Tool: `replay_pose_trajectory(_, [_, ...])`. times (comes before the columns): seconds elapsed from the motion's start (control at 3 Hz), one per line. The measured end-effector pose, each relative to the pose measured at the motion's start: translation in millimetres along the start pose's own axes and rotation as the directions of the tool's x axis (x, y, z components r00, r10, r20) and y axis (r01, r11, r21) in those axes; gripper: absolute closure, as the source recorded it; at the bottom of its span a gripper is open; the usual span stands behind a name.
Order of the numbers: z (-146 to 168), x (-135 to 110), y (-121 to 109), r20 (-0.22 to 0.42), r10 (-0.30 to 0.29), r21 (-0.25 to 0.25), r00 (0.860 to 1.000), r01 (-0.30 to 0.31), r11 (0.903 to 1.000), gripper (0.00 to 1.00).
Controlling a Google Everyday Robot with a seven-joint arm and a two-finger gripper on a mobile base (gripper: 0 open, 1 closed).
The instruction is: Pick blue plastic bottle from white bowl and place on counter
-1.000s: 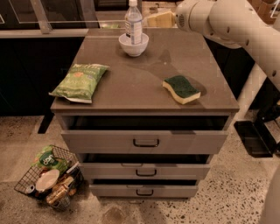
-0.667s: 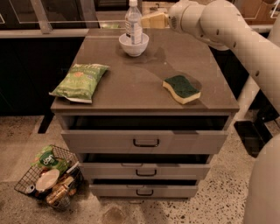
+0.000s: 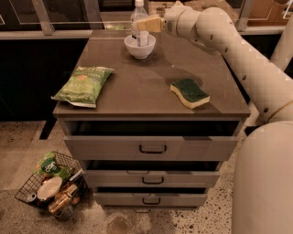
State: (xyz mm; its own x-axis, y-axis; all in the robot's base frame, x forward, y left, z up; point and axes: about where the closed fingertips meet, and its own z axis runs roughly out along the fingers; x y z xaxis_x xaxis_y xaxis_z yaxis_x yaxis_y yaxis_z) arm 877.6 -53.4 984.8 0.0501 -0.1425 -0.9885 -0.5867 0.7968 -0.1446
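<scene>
**Q:** Start nearest. What's on the floor?

**A:** A wire basket [image 3: 32,189] on the speckled floor, off the cabinet's front-left corner. It holds mixed packets and a white dish. I can't read the labels.

**Q:** And the cabinet front?

**A:** Three grey drawers with dark handles. The top drawer [image 3: 151,147] stands pulled out a little, with a dark gap above its front.

**Q:** Front half of the counter?

**A:** On the counter [image 3: 137,87], a green chip bag [image 3: 82,84] lies flat along the left edge, toward the front-left corner. A sponge [image 3: 189,93], green on top and yellow beneath, sits toward the front-right corner, near the right edge. The two are well apart, with bare top between them.

**Q:** Far half?

**A:** The white bowl [image 3: 139,47] is upright near the far edge, about mid-width. The blue plastic bottle [image 3: 136,13] stands upright inside it. It is taller than the bowl, and its white cap reaches the top of the view.

**Q:** Where is your gripper?

**A:** My gripper [image 3: 145,23] is at the far edge, above the bowl's rim. It is level with the bottle's label and up against the bottle's right side. I cannot tell whether it is wide, narrow or clamped on. My arm [image 3: 238,55] comes in from the right, over the far-right corner. Its shadow falls on the counter between bowl and sponge.
</scene>
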Motion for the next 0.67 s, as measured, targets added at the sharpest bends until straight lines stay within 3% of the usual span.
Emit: replay_pose_trajectory(0.67, [32,7,10,0.034,0.105,-0.028,0.994,-0.105,0.9941,0.0])
